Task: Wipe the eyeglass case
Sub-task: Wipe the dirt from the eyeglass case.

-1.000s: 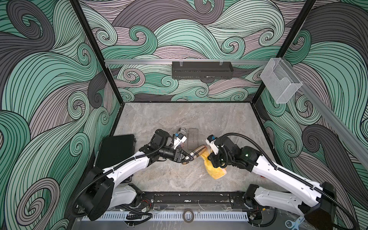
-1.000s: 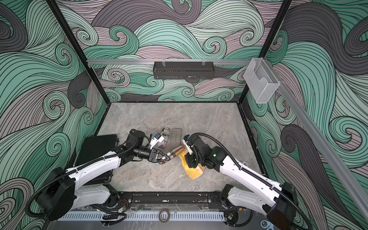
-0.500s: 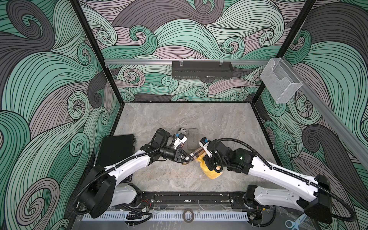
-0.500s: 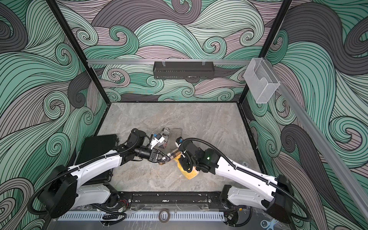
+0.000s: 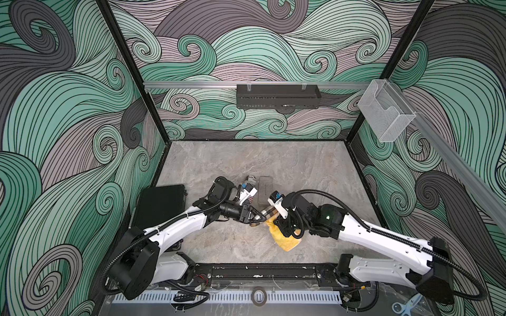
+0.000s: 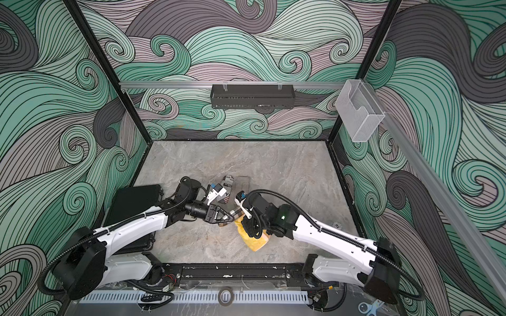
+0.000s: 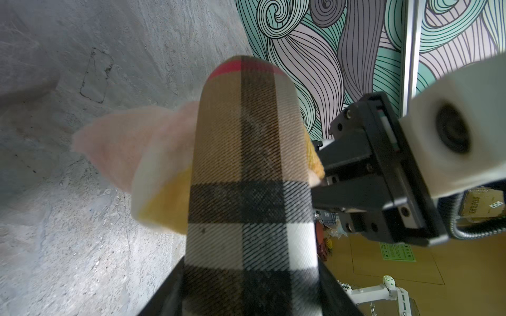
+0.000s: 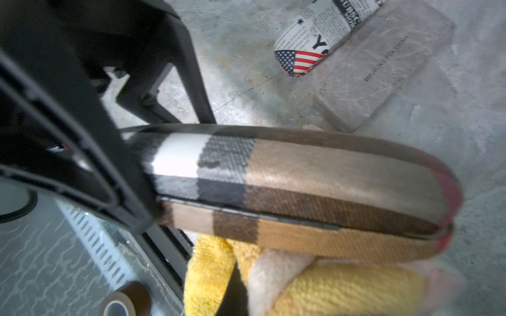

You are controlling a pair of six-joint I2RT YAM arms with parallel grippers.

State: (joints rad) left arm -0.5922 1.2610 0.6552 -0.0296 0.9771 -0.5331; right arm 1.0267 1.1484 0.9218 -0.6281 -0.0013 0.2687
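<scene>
My left gripper (image 5: 256, 219) is shut on one end of a tan, black and white plaid eyeglass case (image 5: 267, 214), holding it level above the table. In the left wrist view the case (image 7: 246, 164) runs straight out from the gripper (image 7: 250, 296). My right gripper (image 5: 282, 228) is shut on a folded yellow cloth (image 5: 284, 240). The cloth (image 8: 342, 290) presses against the case (image 8: 301, 186) along its lower half near the seam. The left wrist view shows my right fingers. Both top views show the case (image 6: 235, 212) and cloth (image 6: 253, 240) meeting at the table's front centre.
A newspaper-print case with a flag end (image 5: 250, 182) and a grey case (image 5: 265, 191) lie just behind the grippers. A black hard case (image 5: 161, 205) lies at the left wall. A tape roll (image 5: 258, 296) and scissors (image 5: 408, 306) sit beyond the front rail.
My right gripper has slid left with the cloth along the plaid case, towards the left gripper. The left arm and the case have held still.
</scene>
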